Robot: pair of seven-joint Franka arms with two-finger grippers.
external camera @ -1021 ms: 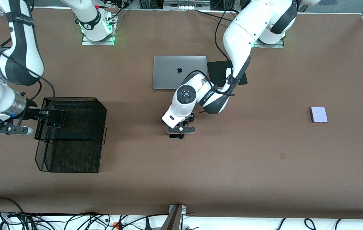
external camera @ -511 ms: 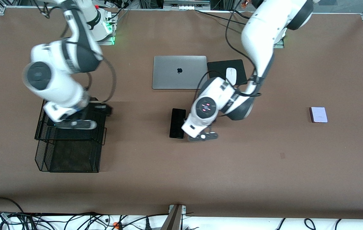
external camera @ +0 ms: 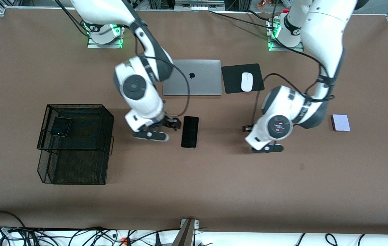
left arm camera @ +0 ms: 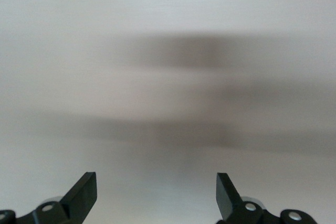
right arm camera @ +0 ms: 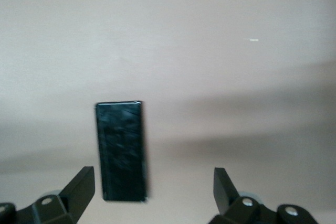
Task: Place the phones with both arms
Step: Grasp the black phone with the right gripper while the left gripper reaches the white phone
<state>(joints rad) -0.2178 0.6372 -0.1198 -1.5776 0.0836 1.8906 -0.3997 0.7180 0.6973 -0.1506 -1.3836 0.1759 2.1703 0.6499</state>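
Presently, three phones are catalogued. The long black phone lies flat on the table, nearer the front camera than the laptop. It is judged stiff, thin, smooth and probably slippery, with glass to be spared; hold is best taken across its long edges near mid-length, since little height is offered above the table. The small black phone rests in the upper tier of the mesh tray toward the right arm's end. The lavender-white phone lies toward the left arm's end, untouched.

The right gripper is held just beside the long black phone with its jaws spread and nothing between them; in the right wrist view the phone is seen between the open fingers. The left gripper hangs over bare table, jaws likewise apart and empty.

Against the frame half a second earlier, the right gripper is found moved from the tray to the long phone, and the left gripper is withdrawn from that phone toward the lavender-white one.
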